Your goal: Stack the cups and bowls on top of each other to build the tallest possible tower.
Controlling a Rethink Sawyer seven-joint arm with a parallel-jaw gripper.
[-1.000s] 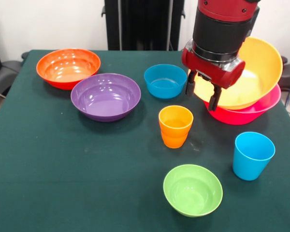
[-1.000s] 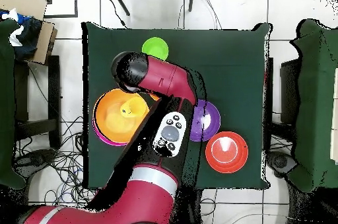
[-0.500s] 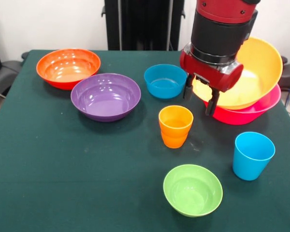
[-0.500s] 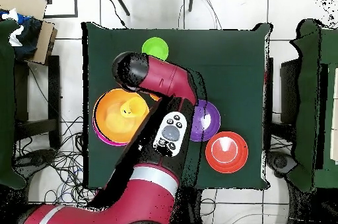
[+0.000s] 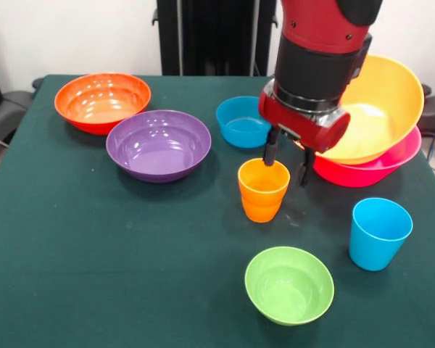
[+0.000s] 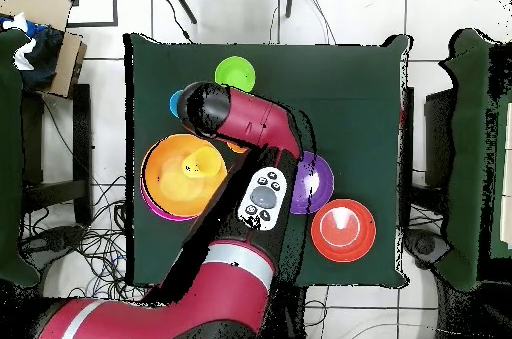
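My gripper (image 5: 287,159) is open and empty, just above the far right rim of the orange cup (image 5: 263,190), with one finger (image 5: 270,152) at the rim's back. The large yellow bowl (image 5: 380,109) sits tilted inside the hot pink bowl (image 5: 373,171) at the right. In the overhead view a yellow cup (image 6: 205,163) lies in that yellow bowl (image 6: 165,183). The sky blue cup (image 5: 379,233), lime green bowl (image 5: 289,284), blue bowl (image 5: 239,122), purple bowl (image 5: 159,145) and red-orange bowl (image 5: 102,101) stand apart. The ribbed cup is in view.
The table (image 5: 94,254) has a dark green cloth. In the overhead view my arm (image 6: 250,130) covers the gripper and the blue bowl. The green bowl (image 6: 235,74) is near the table's far edge there.
My gripper has moved from in front of the large yellow bowl leftward and down, to just over the orange cup. It stays open. Nothing else has moved.
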